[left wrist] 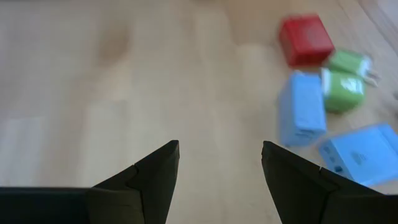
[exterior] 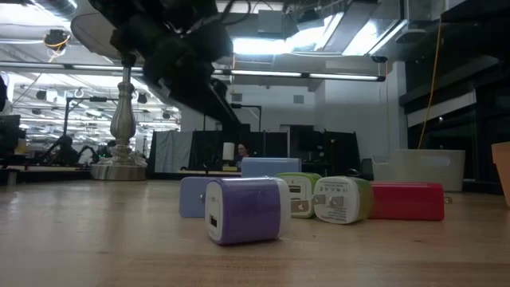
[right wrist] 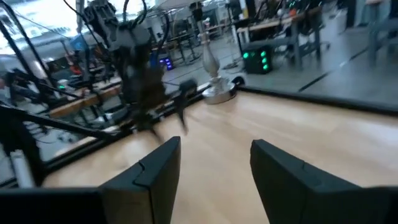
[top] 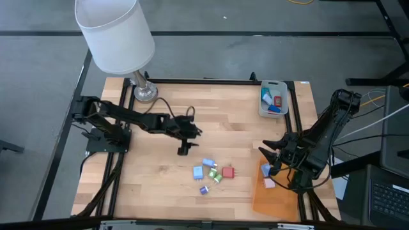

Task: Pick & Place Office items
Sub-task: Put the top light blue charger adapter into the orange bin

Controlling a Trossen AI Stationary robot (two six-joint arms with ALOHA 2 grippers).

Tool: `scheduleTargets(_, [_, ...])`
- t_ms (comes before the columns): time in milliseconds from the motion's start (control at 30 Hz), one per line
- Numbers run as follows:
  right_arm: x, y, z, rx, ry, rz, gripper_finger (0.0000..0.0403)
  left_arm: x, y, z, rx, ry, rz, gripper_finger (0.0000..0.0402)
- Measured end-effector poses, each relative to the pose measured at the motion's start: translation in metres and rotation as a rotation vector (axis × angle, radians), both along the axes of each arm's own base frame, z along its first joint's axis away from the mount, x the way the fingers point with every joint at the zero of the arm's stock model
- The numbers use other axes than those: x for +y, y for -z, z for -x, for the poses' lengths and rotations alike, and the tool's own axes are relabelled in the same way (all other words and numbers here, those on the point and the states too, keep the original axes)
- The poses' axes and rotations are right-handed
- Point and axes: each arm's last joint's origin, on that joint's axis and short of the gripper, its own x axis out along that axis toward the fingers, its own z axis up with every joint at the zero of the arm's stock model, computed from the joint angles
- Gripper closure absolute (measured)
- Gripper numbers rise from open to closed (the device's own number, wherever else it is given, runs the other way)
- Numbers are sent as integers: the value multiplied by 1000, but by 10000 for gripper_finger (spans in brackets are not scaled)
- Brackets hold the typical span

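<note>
Left fingers (left wrist: 158, 177): apart, nothing between them, bare wood below.
Left gripper (top: 184, 148): just off the table centre toward 9 o'clock, hovering above the boards; nearest pieces toward 4 o'clock from it.
Left arm: stretched nearly flat from its base at the 9 o'clock edge, wrist bent down at the end.
Right fingers (right wrist: 155, 171): apart, empty, pointed across the table toward the lamp base (right wrist: 217, 93).
Right gripper (top: 271, 153): near the 3 o'clock edge, raised over the inner edge of the orange sheet (top: 276, 199).
Right arm: folded, elbow high at the table's edge.
Office items (top: 213, 172): loose cluster at 6 o'clock of centre; blue, light blue, two green, red, purple.
Purple piece (exterior: 243, 209): nearest the low camera.
On the sheet: two more small pieces, light blue and pink.
Grey tray (top: 273, 99): toward 1 o'clock, with blue and red pieces inside.
</note>
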Motion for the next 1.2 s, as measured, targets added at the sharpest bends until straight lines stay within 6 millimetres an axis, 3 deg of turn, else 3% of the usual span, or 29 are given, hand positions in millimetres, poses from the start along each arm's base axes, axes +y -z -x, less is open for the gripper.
scheduleTargets(200, [-4, 0, -10, 33, 57, 55, 216, -29, 9, -19, 15, 176, 1, 178])
scheduleTargets(400, [-8, 0, -15, 60, 93, 101, 216, -51, 8, -36, 12, 220, 43, 178])
scheduleTargets(800, [-4, -1, -21, 102, 88, 104, 216, -49, 35, -52, 100, 144, 73, 178])
scheduleTargets(1200, [-3, -1, -22, 117, 79, 102, 216, -57, 32, -54, 67, 166, 135, 178])
